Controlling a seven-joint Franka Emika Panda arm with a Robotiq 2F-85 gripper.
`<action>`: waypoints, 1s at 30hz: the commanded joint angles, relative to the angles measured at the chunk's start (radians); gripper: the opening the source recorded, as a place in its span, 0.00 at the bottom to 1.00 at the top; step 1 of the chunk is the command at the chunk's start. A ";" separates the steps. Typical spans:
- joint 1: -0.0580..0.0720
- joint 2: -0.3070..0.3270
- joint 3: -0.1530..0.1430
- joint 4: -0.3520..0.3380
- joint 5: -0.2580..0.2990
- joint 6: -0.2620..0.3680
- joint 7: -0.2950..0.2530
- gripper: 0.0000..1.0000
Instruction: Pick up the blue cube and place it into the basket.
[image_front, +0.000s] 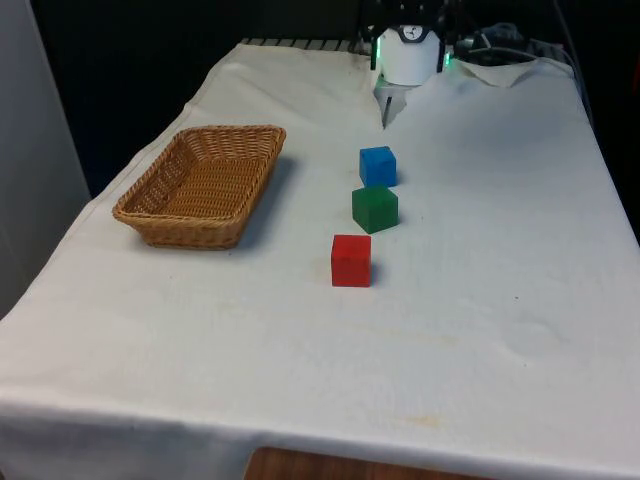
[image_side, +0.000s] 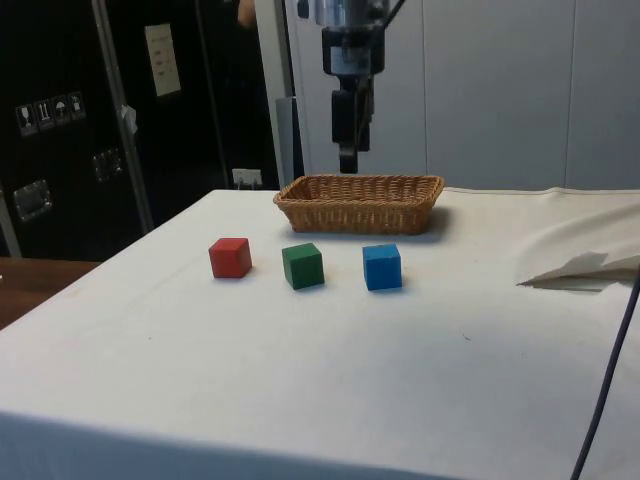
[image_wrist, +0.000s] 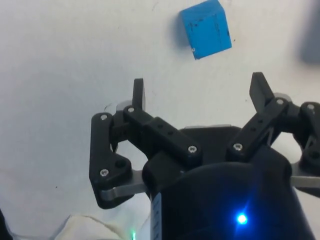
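The blue cube (image_front: 377, 166) rests on the white cloth, at the far end of a row with a green cube (image_front: 374, 208) and a red cube (image_front: 351, 260). A woven wicker basket (image_front: 150, 200) stands to the front view's left of the row. My gripper (image_front: 386, 108) hangs above the cloth beyond the blue cube, well off the table in the side view (image_side: 347, 160). In the wrist view the gripper (image_wrist: 199, 90) is open with nothing between its fingers, and the blue cube (image_wrist: 206, 28) lies ahead of the fingertips. The side view shows the blue cube (image_side: 382, 267) in front of the basket (image_side: 360, 203).
The green cube (image_side: 302, 265) and red cube (image_side: 230, 257) sit close beside the blue one. A rumpled fold of cloth (image_side: 580, 268) lies near the robot's end of the table. Open cloth stretches toward the near edge.
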 joint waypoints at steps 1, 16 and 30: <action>0.002 0.004 -0.004 -0.019 0.005 0.035 -0.013 1.00; 0.001 0.087 -0.011 -0.095 0.005 0.216 -0.059 1.00; -0.002 0.161 -0.053 -0.129 0.005 0.328 -0.159 1.00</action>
